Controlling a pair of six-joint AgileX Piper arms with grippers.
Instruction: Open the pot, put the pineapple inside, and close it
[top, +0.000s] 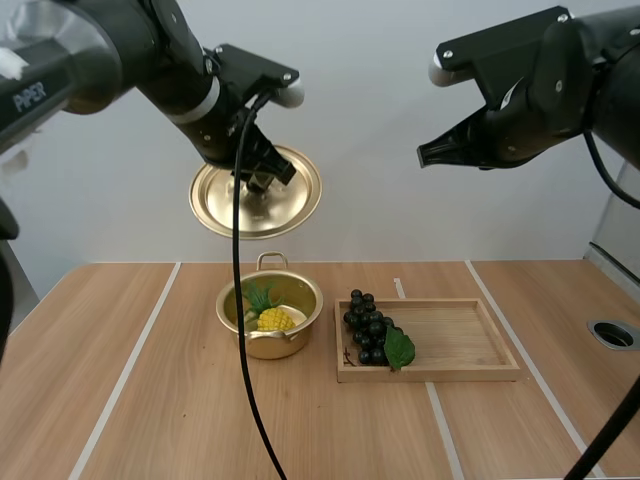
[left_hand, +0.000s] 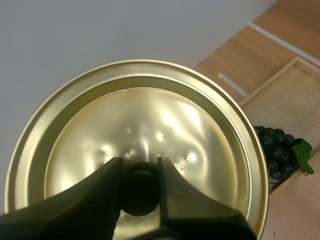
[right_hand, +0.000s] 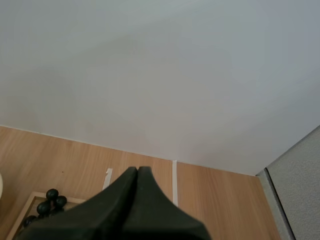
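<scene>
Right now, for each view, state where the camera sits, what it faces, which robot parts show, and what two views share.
High view: behind and above the arm bases, facing forward and down over the table; both arms show, left jaws holding the lid above the pot.
Left wrist view: on the left arm, facing the lid's top; its jaws pinch the knob.
Right wrist view: on the right arm, facing the table's far edge and wall; right jaws lie shut.
Shared: grapes on the tray appear in all three.
</scene>
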